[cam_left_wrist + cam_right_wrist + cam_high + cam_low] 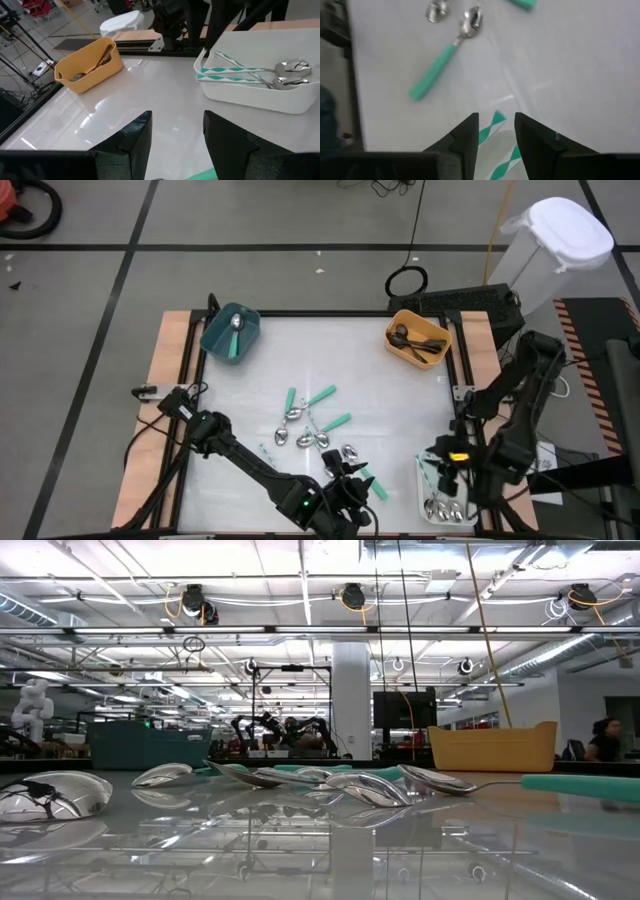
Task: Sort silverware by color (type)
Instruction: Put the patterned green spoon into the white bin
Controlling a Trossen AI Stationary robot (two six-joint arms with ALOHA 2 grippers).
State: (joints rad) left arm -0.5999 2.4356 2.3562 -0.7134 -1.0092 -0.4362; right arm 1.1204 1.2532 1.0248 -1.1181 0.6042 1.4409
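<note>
Done: we see spoons in the teal bin, orange bin, white bin.
Left: several spoons mid-table.
Fingers: left gripper and right gripper both parted, empty.

White table: teal bin, orange bin, white bin, scattered silverware.

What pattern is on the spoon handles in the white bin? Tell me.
Teal and white diagonal stripes on the spoon handles in the white bin; clearest in the left wrist view.
</note>
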